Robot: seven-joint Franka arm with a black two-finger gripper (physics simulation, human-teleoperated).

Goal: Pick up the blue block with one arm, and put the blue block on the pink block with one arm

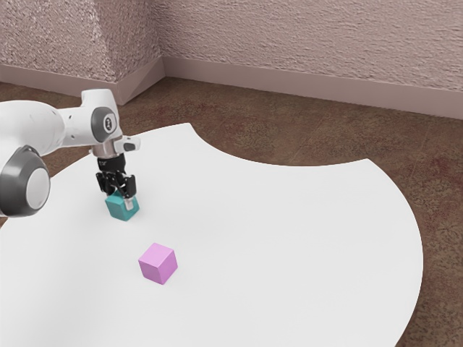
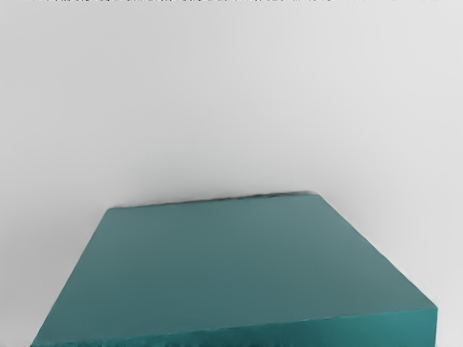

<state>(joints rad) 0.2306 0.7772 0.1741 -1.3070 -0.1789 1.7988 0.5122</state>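
The blue block [image 1: 120, 210], teal in colour, rests on the white table [image 1: 289, 238] at the exterior view's left. My gripper [image 1: 119, 194] points straight down over it. Its two black fingers come down on either side of the block's top and press against it, so the gripper is shut on the block. In the wrist view the blue block's [image 2: 231, 267] top face lies close under my hand, with its shadow on the table behind it. The pink block [image 1: 158, 263] sits alone on the table, nearer the front edge and a little toward the exterior view's right of the blue block.
The round white table's edge [image 1: 405, 217] curves along the exterior view's right, with brown floor [image 1: 304, 116] and a textured wall [image 1: 289, 36] beyond. Open tabletop lies between the two blocks.
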